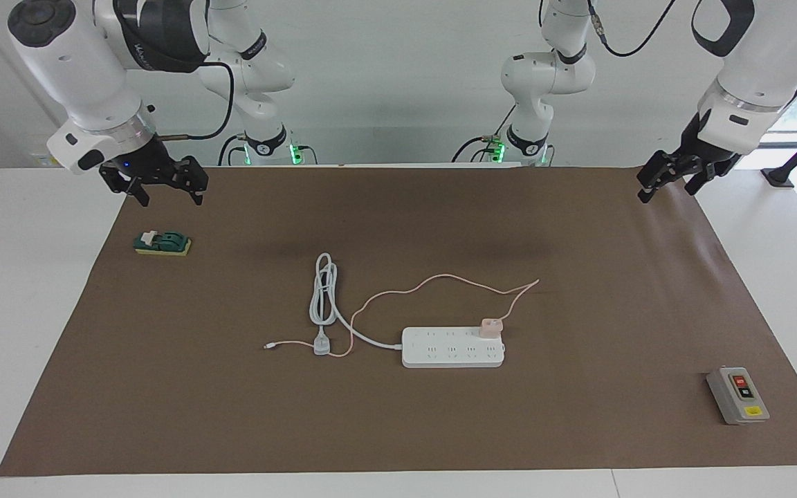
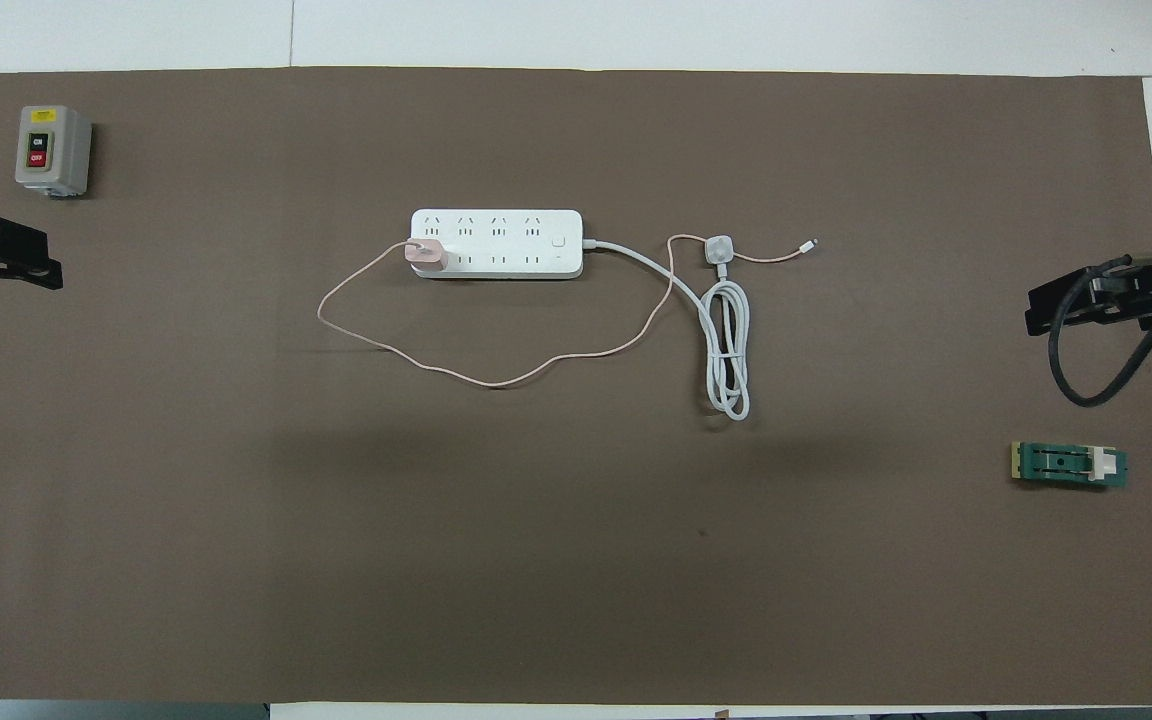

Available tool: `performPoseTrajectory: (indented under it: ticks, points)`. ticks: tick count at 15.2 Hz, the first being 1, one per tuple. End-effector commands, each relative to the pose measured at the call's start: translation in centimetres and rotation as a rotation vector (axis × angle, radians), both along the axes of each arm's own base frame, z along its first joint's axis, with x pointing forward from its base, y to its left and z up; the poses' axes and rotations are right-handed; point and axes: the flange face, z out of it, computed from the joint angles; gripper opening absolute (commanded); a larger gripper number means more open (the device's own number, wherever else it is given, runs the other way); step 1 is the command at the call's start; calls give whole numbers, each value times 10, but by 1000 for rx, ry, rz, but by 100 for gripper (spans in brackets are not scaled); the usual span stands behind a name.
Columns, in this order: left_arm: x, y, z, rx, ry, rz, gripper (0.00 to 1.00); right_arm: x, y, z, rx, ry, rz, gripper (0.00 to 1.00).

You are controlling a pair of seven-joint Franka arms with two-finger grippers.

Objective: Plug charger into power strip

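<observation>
Stands plugged, by the look of it: charger [image 1: 490, 327] upright on the strip [image 1: 452, 354], in the end socket toward the left arm's end, pink cable [image 1: 433, 280] looping loose over the mat [image 1: 440, 429]. Waiting high and well apart from it, left gripper [image 1: 665, 181] over the mat's corner and right gripper [image 1: 163, 183] off to the side of the green block [image 1: 163, 243], fingers apart, holding nothing. Possible trouble from here: half-seated prongs, or a snag on that slack cable tipping the charger out.

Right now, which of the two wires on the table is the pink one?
The charger's thin cable, looping nearer the robots than the power strip. The other wire, the strip's thick white cord, lies bundled up.
</observation>
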Motion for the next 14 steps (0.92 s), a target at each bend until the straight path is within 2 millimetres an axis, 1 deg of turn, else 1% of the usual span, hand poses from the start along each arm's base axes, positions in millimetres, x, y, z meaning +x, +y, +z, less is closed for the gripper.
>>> performPoseTrajectory:
  ticks: [1, 2, 3, 4, 5, 6, 8, 14]
  points:
    - [-27, 1, -3, 9, -2, -58, 100, -4, -3, 5, 1, 5, 15, 100]
    - [-31, -4, -4, 8, -7, -63, 100, -4, -3, 5, 1, 5, 15, 100]
    - [-36, 0, -1, 7, -30, -55, 100, -4, -3, 5, 1, 5, 15, 100]
    - [-38, -4, -5, 8, -36, -66, 100, -4, -3, 5, 1, 5, 15, 100]
    - [-40, -10, -5, 11, -35, -78, 100, -4, -4, 5, -1, 5, 15, 100]
    - [-40, -11, -5, 11, -36, -80, 100, -4, -3, 5, 1, 5, 15, 100]
    - [-39, -25, -4, 19, -44, -103, 100, -4, -3, 5, 1, 5, 15, 100]
    - [-42, -32, -6, 15, -27, -115, 100, -4, -3, 5, 1, 5, 15, 100]
